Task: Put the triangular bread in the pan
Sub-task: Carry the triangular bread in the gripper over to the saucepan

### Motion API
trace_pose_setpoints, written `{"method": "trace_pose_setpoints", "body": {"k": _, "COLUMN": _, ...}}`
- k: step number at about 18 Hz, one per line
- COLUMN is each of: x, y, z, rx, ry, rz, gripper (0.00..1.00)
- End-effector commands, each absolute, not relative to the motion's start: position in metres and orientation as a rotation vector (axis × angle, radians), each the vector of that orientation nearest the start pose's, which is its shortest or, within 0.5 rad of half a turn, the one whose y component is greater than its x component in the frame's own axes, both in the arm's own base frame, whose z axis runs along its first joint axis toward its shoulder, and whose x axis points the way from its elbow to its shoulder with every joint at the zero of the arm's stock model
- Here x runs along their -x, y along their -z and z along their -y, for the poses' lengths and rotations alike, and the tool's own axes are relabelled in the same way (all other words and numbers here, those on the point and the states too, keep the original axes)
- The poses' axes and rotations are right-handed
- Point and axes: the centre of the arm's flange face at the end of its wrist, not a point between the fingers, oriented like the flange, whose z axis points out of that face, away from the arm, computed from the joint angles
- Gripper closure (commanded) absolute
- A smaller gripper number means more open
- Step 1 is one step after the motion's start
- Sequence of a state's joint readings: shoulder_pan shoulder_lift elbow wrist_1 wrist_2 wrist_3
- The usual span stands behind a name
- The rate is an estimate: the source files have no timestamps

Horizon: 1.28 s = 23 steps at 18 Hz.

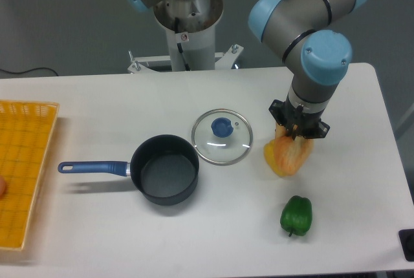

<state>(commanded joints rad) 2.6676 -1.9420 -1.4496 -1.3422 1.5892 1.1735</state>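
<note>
Golden-orange bread: the triangular bread (292,154) is right of centre, at my gripper (296,137); its crust is smooth and rounded, browner toward the top.
Yellow shape: a yellow rounded edge, perhaps a yellow pepper (271,159), shows at the bread's left side, touching or overlapping it; I cannot separate the two clearly.
My gripper: it points straight down with its dark fingers at the top of the bread; they look closed in on the crust, but I cannot tell whether they truly hold it.
Pan: the pan (164,169) stands upright left of centre, round, dark grey and matte inside, nothing in it; its long blue handle points left toward the basket.
Lid: a round glass lid (222,136) with a blue knob lies flat, just beside the pan's upper right rim and between the pan and the bread.
Green pepper: a glossy green bell pepper (296,215) lies below the bread, near the front edge.
Basket: a yellow woven basket (26,161) sits at the left edge.
Table: the white table (97,103) has smooth bare surface between the bread and the pan, below the lid; its right edge is near my arm.
</note>
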Motion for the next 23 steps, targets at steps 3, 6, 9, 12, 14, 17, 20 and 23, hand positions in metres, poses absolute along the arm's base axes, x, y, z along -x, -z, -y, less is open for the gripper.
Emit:
{"method": "trace_pose_setpoints", "body": {"k": 3, "x": 0.498, "y": -0.36, "z": -0.411, "rx": 3.164, "ry": 0.018, "rz": -0.136, "gripper": 0.82}}
{"method": "trace_pose_setpoints", "body": {"k": 6, "x": 0.489, "y": -0.358, "z": -0.419, "rx": 3.167, "ry": 0.023, "rz": -0.156, "gripper": 0.82}}
{"method": "trace_pose_setpoints", "body": {"k": 9, "x": 0.475, "y": -0.358, "z": -0.427, "rx": 3.165, "ry": 0.024, "rz": -0.18, "gripper": 0.82}}
{"method": "trace_pose_setpoints", "body": {"k": 12, "x": 0.454, "y": -0.36, "z": -0.437, "rx": 3.164, "ry": 0.022, "rz": -0.192, "gripper": 0.82}}
{"method": "trace_pose_setpoints", "body": {"k": 14, "x": 0.44, "y": -0.364, "z": -0.445, "rx": 3.164, "ry": 0.017, "rz": -0.185, "gripper": 0.82}}
{"method": "trace_pose_setpoints", "body": {"k": 17, "x": 0.412, "y": -0.365, "z": -0.462, "rx": 3.167, "ry": 0.015, "rz": -0.163, "gripper": 0.82}}
{"method": "trace_pose_setpoints", "body": {"k": 20, "x": 0.386, "y": -0.364, "z": -0.47, "rx": 3.171, "ry": 0.022, "rz": -0.171, "gripper": 0.82}}
{"method": "trace_pose_setpoints", "body": {"k": 23, "x": 0.365, "y": -0.361, "z": -0.482, "rx": 3.173, "ry": 0.026, "rz": -0.186, "gripper": 0.82}}
